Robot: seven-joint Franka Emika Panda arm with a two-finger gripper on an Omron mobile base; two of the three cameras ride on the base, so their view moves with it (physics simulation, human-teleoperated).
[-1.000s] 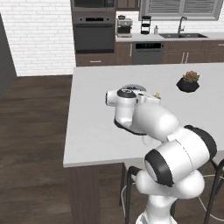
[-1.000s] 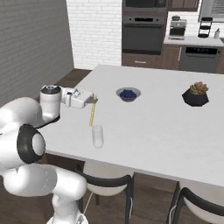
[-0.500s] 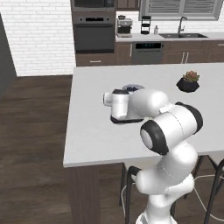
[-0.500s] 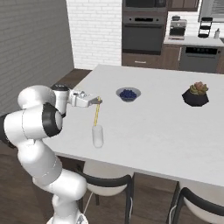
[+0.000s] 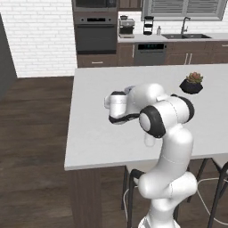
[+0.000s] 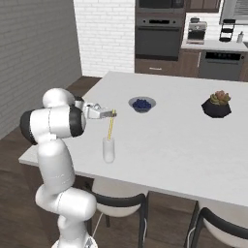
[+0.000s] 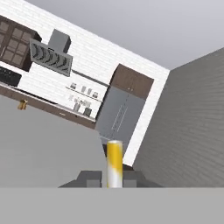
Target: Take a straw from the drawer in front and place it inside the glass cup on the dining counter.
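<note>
While you read the right base view, note the thin, straight yellow-green straw (image 6: 111, 128): it hangs near-upright from the gripper (image 6: 113, 114), its top end pinched between the two small dark fingers, which are pressed together on it. Its lower end reaches down to the mouth of the small clear straight-sided glass cup (image 6: 108, 149); you cannot tell from this view whether the tip is already inside the rim. In the hand view the straw (image 7: 114, 163) stands up between the finger tips (image 7: 90, 178) as a short yellow rod, pale toward its base.

The cup stands on the large white flat-topped dining counter (image 6: 193, 150), close to its near edge and toward its near left corner. The white arm (image 6: 53, 123) reaches level over that corner, with the hand pointing sideways along the counter.

Farther in on the counter, well apart from the cup, you see a small pale bowl of dark blue berries (image 6: 142, 103). Toward the far right side sits a dark faceted pot with a small green-and-red succulent (image 6: 217, 105); the left base view shows the same plant (image 5: 191, 83) near the counter's far right.

Under the near edge are dark-framed stools with pale seats (image 6: 121, 191). Behind the counter, along the white brick wall, stands a built-in dark oven (image 6: 159, 35), and a coffee machine (image 6: 195, 31) rests on the back worktop.
</note>
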